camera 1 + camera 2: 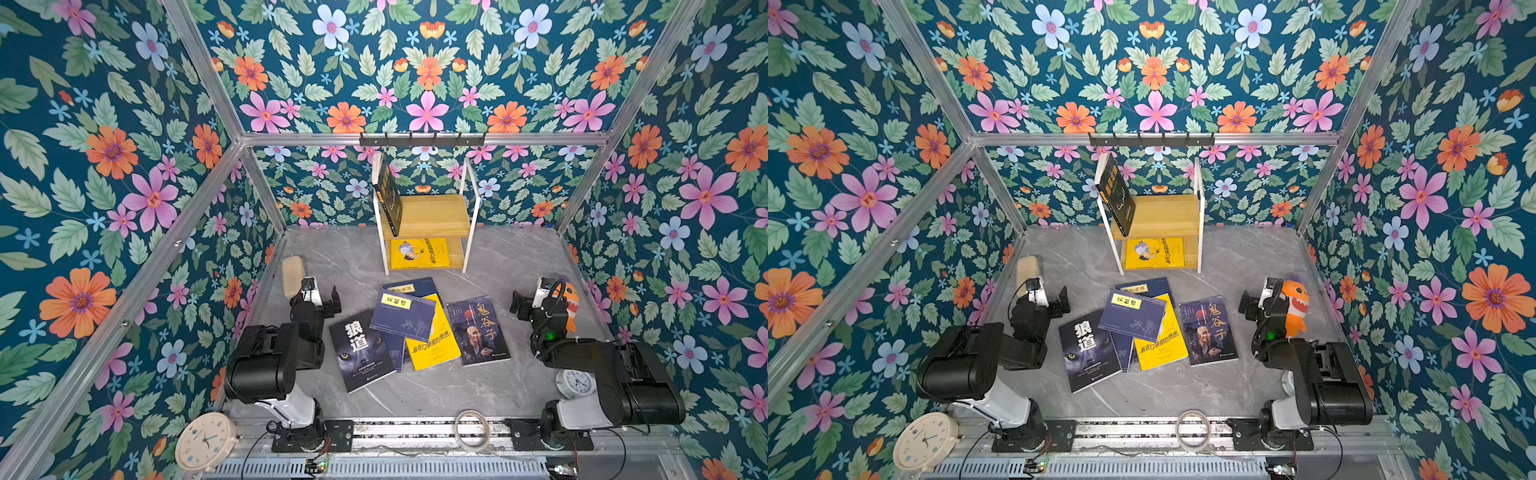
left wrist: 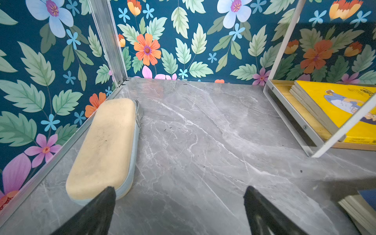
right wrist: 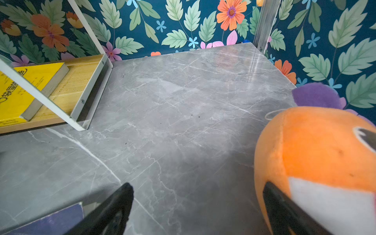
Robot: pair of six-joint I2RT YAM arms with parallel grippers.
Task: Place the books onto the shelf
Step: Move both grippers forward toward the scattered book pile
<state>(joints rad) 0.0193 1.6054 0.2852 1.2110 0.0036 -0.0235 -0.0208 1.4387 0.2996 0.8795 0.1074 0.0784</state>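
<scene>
both arms sit well back from the shelf (image 1: 432, 212) and nothing is held. the left pincer (image 2: 179, 193) is spread wide over bare bench (image 2: 203, 132), and the right pincer (image 3: 198, 187) is spread wide too.

two books are already on the shelf: a dark book (image 1: 388, 199) leans tilted on its upper board, and a yellow book (image 1: 419, 253) lies flat on its lower board. the rest lie in a loose pile in front of the shelf, between the two pincers and touching neither. there's the wolf book (image 1: 361, 349) on the left arm's side, a navy book (image 1: 401, 313) on top, a second yellow book (image 1: 434, 340) partly under it, and the old-man book (image 1: 478, 330) on the right arm's side.

here's the worry: these are thin and lie flat, so a finger may skid off a cover. with the overlap, lifting one could drag its neighbours. the orange plush (image 3: 315, 152) crowds the right pincer and could get snagged. and any bump to the shelf may topple that leaning dark book.
</scene>
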